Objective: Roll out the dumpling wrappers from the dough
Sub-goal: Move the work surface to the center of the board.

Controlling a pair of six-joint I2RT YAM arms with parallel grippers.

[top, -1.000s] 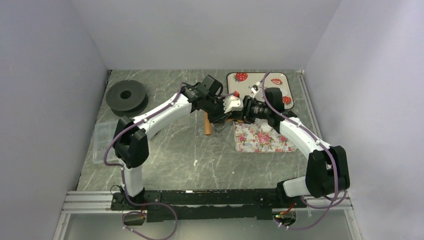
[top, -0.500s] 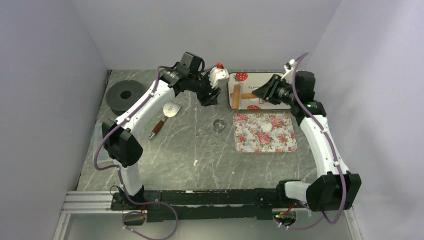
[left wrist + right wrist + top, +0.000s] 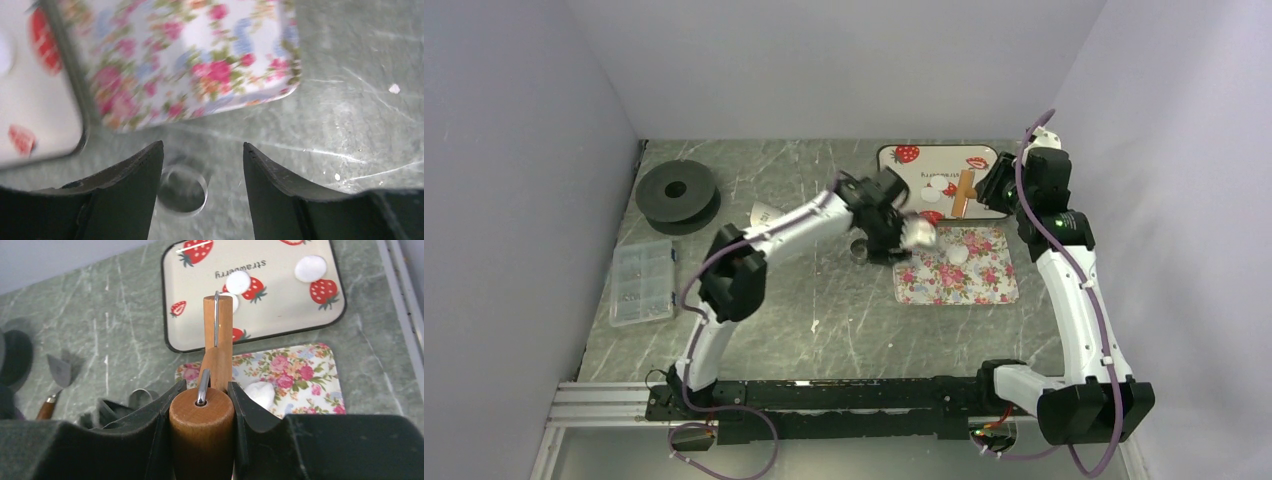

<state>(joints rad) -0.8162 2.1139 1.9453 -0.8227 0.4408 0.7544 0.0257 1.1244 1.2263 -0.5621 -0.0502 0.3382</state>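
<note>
My right gripper (image 3: 206, 386) is shut on the handle of a wooden roller (image 3: 218, 335) and holds it above the strawberry tray (image 3: 280, 315), also in the top view (image 3: 980, 190). Three white dumpling wrappers (image 3: 310, 268) lie on that tray, one partly hidden behind the roller. A white dough lump (image 3: 260, 392) sits on the floral mat (image 3: 305, 375). My left gripper (image 3: 202, 147) is open and low over the table by the mat's left edge (image 3: 886, 245). The metal ring cutter (image 3: 182, 189) lies between its fingers, close to the left one.
A black spool (image 3: 676, 190) stands at the back left. A clear parts box (image 3: 642, 282) lies by the left wall. A wooden-handled scraper (image 3: 60, 372) lies left of the ring cutter. Grey walls close in on three sides.
My left arm has swung from the back of the table forward and right, down around the ring cutter. My right gripper has shifted right with the roller, turning it more upright over the tray.
</note>
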